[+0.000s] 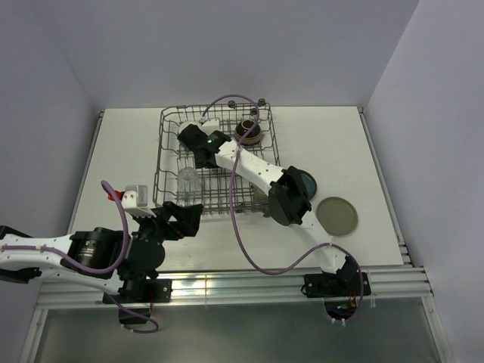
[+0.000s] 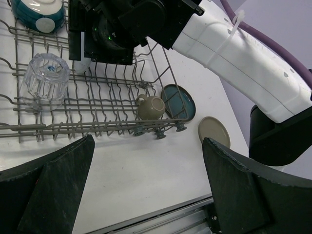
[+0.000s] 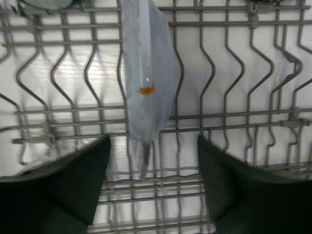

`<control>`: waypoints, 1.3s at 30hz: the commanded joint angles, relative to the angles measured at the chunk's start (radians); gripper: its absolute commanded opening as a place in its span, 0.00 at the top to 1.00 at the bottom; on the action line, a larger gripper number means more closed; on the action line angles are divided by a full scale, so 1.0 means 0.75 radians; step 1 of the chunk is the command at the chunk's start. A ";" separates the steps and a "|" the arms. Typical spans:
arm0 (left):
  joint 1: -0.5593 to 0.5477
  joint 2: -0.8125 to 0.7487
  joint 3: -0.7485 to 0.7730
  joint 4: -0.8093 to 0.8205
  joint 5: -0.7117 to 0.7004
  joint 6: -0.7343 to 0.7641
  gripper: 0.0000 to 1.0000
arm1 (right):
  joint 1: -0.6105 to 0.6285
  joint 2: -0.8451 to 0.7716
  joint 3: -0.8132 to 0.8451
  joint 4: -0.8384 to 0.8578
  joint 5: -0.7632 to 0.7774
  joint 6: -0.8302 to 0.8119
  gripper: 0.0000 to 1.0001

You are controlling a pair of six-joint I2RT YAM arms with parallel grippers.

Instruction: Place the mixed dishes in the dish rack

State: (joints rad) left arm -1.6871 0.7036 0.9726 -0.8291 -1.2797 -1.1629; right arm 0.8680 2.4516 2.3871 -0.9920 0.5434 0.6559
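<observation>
Pale-blue round plate [image 3: 148, 73] stands on its edge in the big grey wire dish rack [image 3: 234, 117], between two of the upright wires. It has a small orange spot on it. The plate looks hard, thin and smooth. I think it is slippery and not very heavy. It could chip or break if it bumps the metal. The best place to take it is the top rim, with one finger on each flat side and a soft squeeze.

The right pincer [image 3: 152, 146] hangs over the plate with one dark finger on each side. The fingers are apart and do not touch the plate, so this pincer grips nothing. Only the wires hold the plate up.

More dishes sit in the rack. There is a clear ribbed glass [image 2: 46, 78], a teal bowl with a cream inside [image 2: 38, 12] and a dark brown bowl [image 1: 249, 132] in the far corner. A small olive-grey mug [image 2: 150, 107] is at the rack's near right corner, inside it.

A round teal plate [image 2: 180, 100] and a round beige plate [image 1: 336, 215] lie flat on the white bench [image 1: 333, 136], to the right of the rack. The teal one is just beside it. Flat plates are hard to grab, so a finger would need to slip under the rim.

The left pincer [image 2: 146, 146] is wide open and empty, near the rack's front left corner.
</observation>
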 commanded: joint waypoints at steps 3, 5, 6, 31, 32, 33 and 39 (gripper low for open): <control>0.006 0.039 0.035 0.021 0.023 -0.002 0.01 | 0.002 -0.221 -0.119 0.032 0.091 -0.003 0.09; 0.006 0.056 0.045 0.048 0.029 0.019 0.01 | -0.002 -0.290 -0.178 0.038 0.089 -0.001 0.01; 0.006 0.076 0.049 0.054 0.037 0.023 0.01 | -0.002 -0.315 -0.200 0.042 0.087 -0.001 0.00; 0.008 0.483 0.200 0.048 0.215 -0.153 0.01 | -0.687 -1.526 -1.644 0.400 -0.125 -0.142 0.13; 0.008 0.500 0.213 0.044 0.225 -0.157 0.01 | -0.723 -1.520 -1.726 0.431 -0.208 -0.157 0.15; 0.008 0.534 0.227 0.034 0.231 -0.157 0.01 | -0.758 -1.512 -1.761 0.459 -0.239 -0.171 0.18; 0.016 0.634 0.290 0.085 0.313 -0.092 0.01 | -0.879 -1.365 -1.913 0.637 -0.389 -0.251 0.23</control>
State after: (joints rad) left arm -1.6821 1.1549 1.1446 -0.7948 -1.0843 -1.2568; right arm 0.2264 1.4036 0.9741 -0.6525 0.3424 0.5198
